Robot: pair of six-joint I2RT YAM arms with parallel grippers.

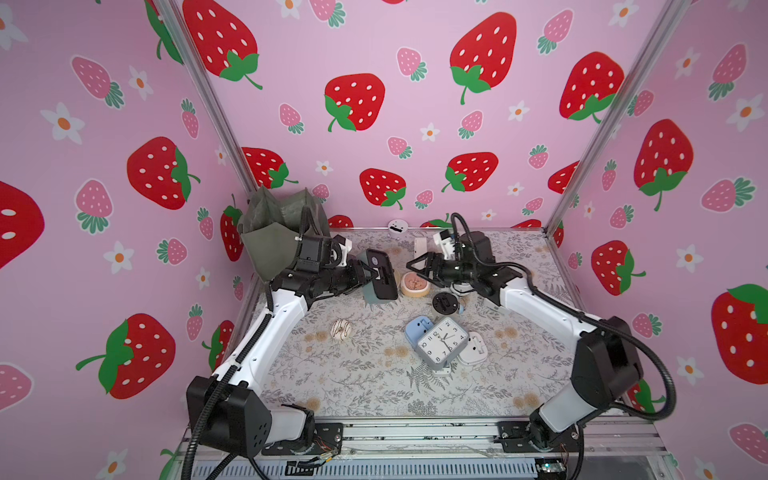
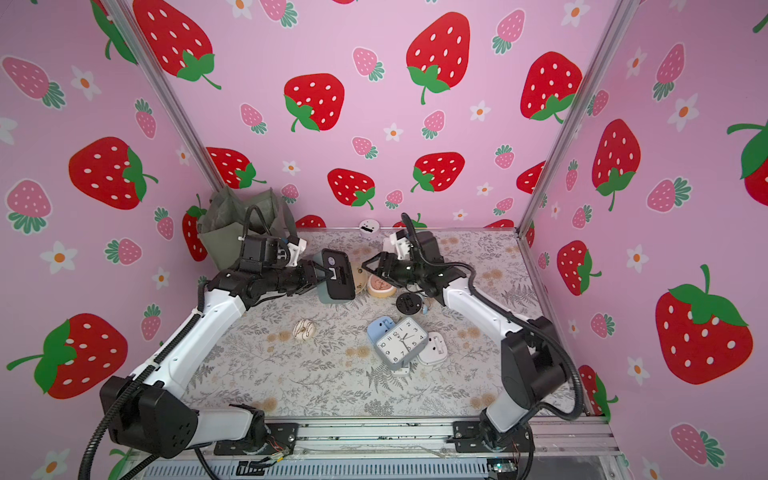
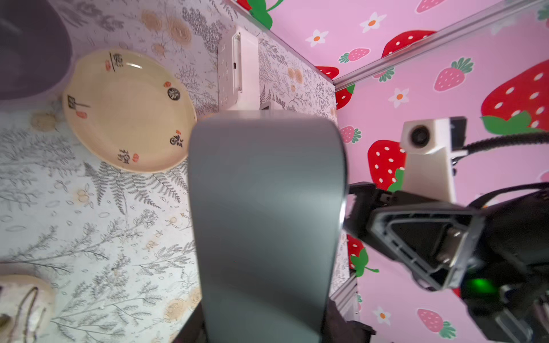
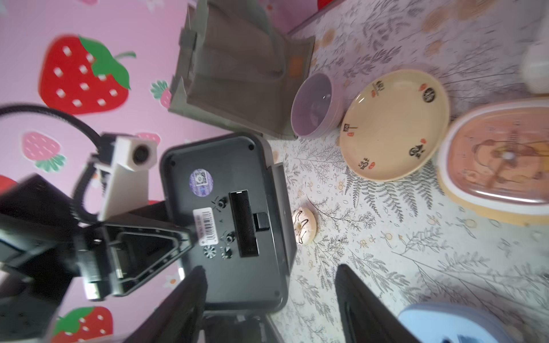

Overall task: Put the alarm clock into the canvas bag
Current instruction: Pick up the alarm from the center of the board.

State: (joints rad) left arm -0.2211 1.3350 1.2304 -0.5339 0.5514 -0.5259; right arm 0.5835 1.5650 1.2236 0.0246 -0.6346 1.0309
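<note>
My left gripper [image 1: 365, 277] is shut on the alarm clock [image 1: 380, 275], a grey box with a black back, and holds it above the table's back middle. Its grey side [image 3: 267, 222] fills the left wrist view, with dark fingers [image 3: 190, 329] on both flanks. The right wrist view shows the clock's black back [image 4: 228, 219]. My right gripper [image 1: 415, 270] is open just right of the clock, its fingers [image 4: 347, 285] spread with nothing between them. The canvas bag [image 1: 270, 237], olive-grey and open-topped, stands in the back left corner behind the left arm, as both top views [image 2: 224, 232] show.
On the table lie a grey square clock [image 1: 442, 343], a blue clock [image 1: 417, 328], a white clock [image 1: 473, 349], a round black clock [image 1: 444, 302] and a cream clock [image 1: 414, 284]. Also there are a doughnut [image 1: 340, 329], a cream plate [image 3: 127, 110] and a purple bowl [image 4: 315, 104] beside the bag.
</note>
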